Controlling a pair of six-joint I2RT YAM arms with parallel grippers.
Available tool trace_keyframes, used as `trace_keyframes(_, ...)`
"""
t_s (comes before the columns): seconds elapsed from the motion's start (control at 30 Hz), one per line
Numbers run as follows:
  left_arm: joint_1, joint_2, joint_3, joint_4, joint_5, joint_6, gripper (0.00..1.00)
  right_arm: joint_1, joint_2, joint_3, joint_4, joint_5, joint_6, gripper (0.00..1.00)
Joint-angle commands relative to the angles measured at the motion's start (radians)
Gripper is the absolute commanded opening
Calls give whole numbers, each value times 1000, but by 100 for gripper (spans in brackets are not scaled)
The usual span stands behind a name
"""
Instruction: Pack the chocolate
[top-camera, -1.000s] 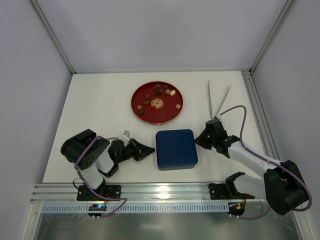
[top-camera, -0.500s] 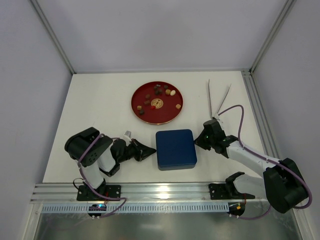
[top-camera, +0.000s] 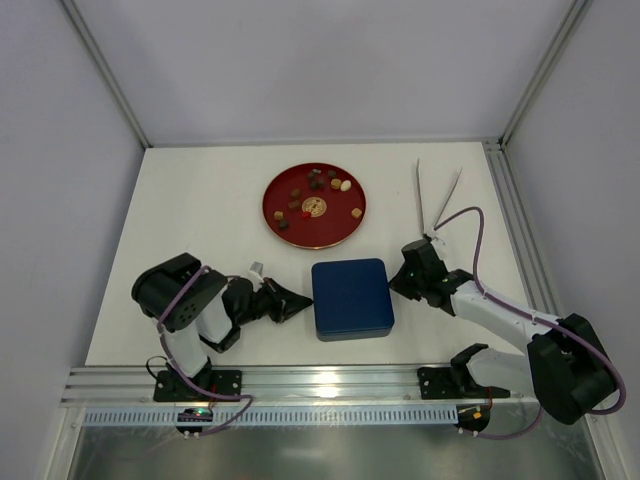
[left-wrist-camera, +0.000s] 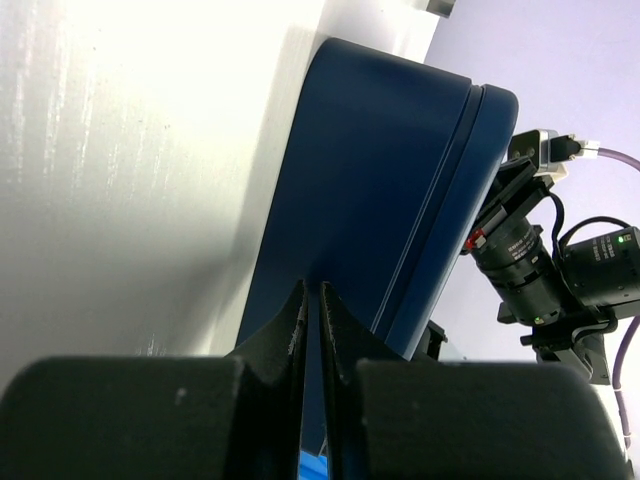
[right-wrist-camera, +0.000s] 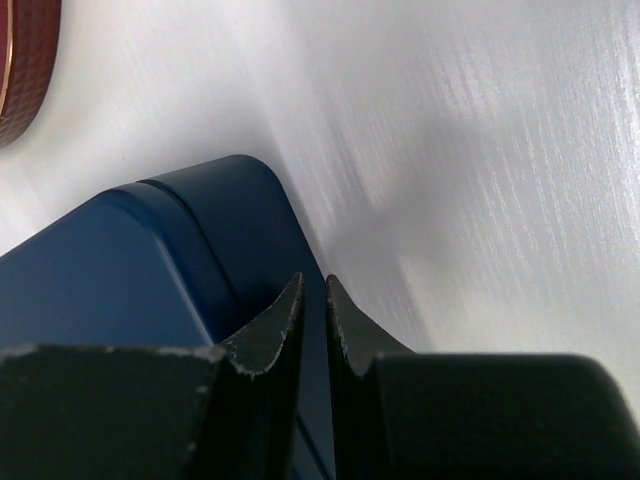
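Several small chocolates (top-camera: 316, 184), dark brown, light brown and cream, lie on a round red plate (top-camera: 275, 192) at the back middle. A closed dark-blue square box (top-camera: 351, 297) sits in front of it and shows in the left wrist view (left-wrist-camera: 370, 190) and the right wrist view (right-wrist-camera: 110, 290). My left gripper (top-camera: 305, 303) is shut and empty, its tips (left-wrist-camera: 311, 287) against the box's left side. My right gripper (top-camera: 395, 283) is shut and empty, its tips (right-wrist-camera: 313, 281) against the box's right side.
A pair of long metal tongs (top-camera: 437, 196) lies at the back right. The plate's rim shows at the top left of the right wrist view (right-wrist-camera: 22, 70). An aluminium rail (top-camera: 320, 385) runs along the table's near edge.
Both grippers have stayed at the blue box's sides. The box and plate have not moved.
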Motion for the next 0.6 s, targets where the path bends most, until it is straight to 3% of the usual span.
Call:
trace_keyframes(0.0,-12,12,21,224,19,4,6,22,6,35,8,19,-2,16)
trace_keyframes(0.33,-10,24,36,224,28,2,7,34,-7,55,-39,73,-16,16)
trace_keyframes(0.57,10,10,30,215,44,7,22,34,-7,55,-42,74,-18,16)
